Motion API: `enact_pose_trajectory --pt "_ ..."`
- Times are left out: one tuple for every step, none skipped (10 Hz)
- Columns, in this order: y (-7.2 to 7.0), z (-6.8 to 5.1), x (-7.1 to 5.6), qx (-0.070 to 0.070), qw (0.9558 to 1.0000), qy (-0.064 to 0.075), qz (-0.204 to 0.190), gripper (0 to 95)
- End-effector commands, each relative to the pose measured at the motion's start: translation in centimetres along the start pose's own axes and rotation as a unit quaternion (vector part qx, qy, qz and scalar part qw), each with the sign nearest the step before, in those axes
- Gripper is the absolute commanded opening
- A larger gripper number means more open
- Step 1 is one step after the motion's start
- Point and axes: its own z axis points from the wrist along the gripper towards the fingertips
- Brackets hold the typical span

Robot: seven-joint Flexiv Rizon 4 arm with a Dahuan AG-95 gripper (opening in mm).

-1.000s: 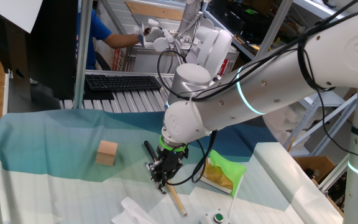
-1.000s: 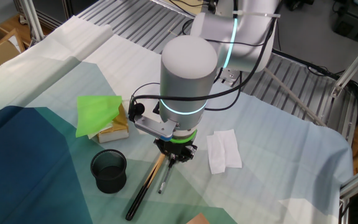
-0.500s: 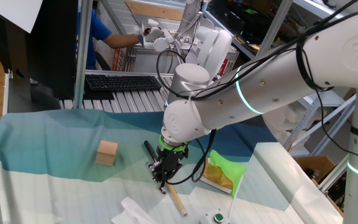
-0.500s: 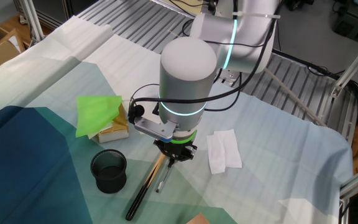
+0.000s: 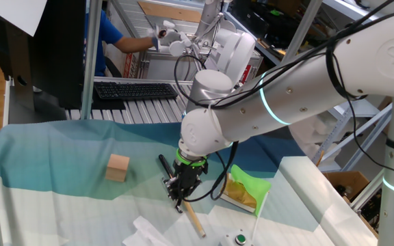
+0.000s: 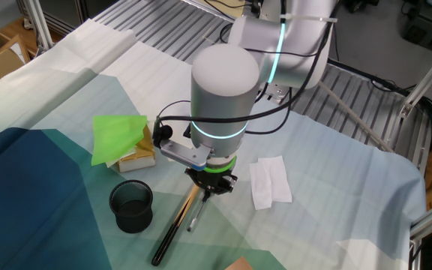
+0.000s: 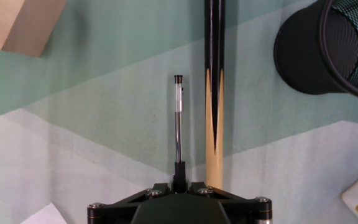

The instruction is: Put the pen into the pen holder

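End effector (image 6: 208, 189) low over the bench (image 6: 336, 187), wrist pointing straight down. In the hand view the pen (image 7: 178, 124) runs from between the fingers straight ahead, near end seated in the end effector's centre line; the far end lies free over the cloth. Fingers appear closed on the pen's near end, though the contact itself is tucked under the housing, so grip quality cannot be confirmed.

Wooden stick (image 7: 214, 93) lies just right of the pen, parallel, not touching it as far as I can tell. Pen holder (image 7: 325, 46) sits ahead and to the right of the end effector, upright, mouth open, beyond the stick. Wooden cube (image 7: 18, 25) ahead and to the left, well apart.

Step in hand, by my reading: grasp made or just closing; lift not yet evident, since the pen looks level with the cloth.

Next move calls for a straight lift clear of the stick, then carrying across the stick toward the holder, and tipping the pen toward vertical so the free end enters the mouth. The end grip risks the pen swinging.
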Motion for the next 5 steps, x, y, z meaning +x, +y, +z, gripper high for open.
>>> enact_pose_trajectory --pt "0.1 -0.3 0.0 -0.006 1.0 -0.001 0.006 0.0" --pt "0.2 -0.6 0.1 -0.007 0.9999 -0.001 0.01 0.0" --pt "0.3 -1.3 0.3 -0.006 0.9999 -0.001 0.016 0.0" --pt "0.4 -1.8 0.4 -0.005 0.9998 -0.001 0.019 0.0" --pt "0.4 -2.3 0.6 -0.004 0.9997 -0.001 0.023 0.0"
